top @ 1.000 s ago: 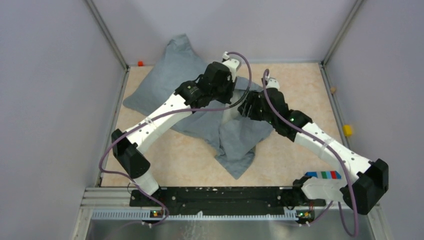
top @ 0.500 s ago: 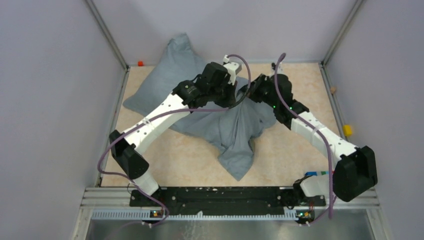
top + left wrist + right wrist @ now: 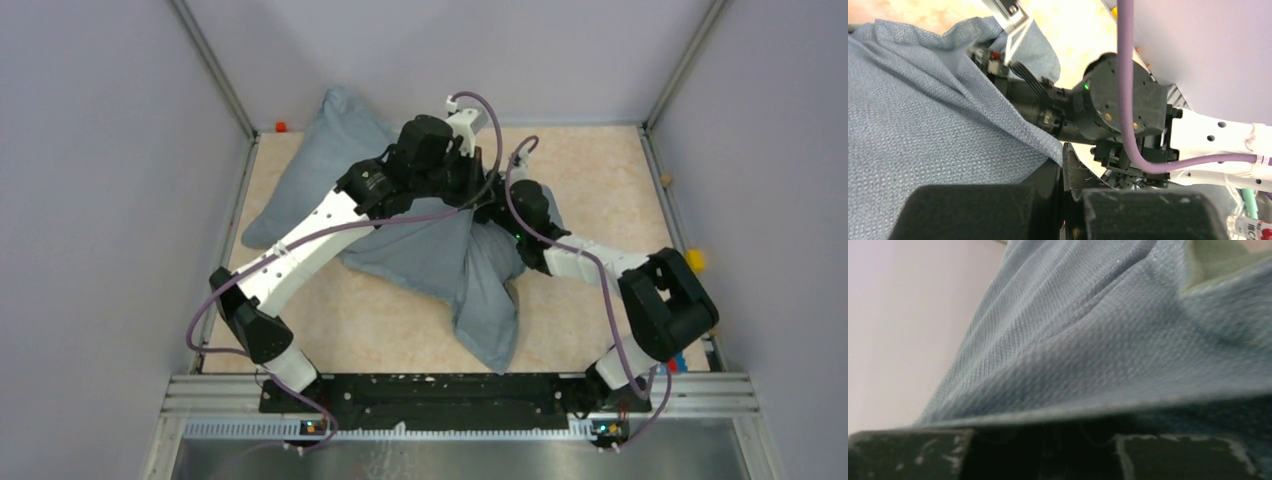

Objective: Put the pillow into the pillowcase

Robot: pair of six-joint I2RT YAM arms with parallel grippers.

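1. Since a second ago my right arm (image 3: 1118, 100) has folded in. Its elbow is drawn back toward the base and its wrist has swung across, so my right gripper (image 3: 492, 213) now sits just beside my left gripper (image 3: 468, 192).
2. With it the pillowcase (image 3: 420, 255) has shifted: its peaked far corner has sagged, and the tail on the near side of both sets of jaws reaches further toward my bases.
3. My left jaws are together, clamped on a hemmed edge of the grey-blue cloth. In the wrist view the hem runs slantwise down to the right into the pinch, and the rest spreads out to the left of it.
4. My right jaws are buried — cloth lies draped across both fingers (image 3: 908, 455), and I cannot tell whether they stand apart or grip.
5. Beyond and left of my left jaws the pillowcase bulges plump on the table (image 3: 600, 170).
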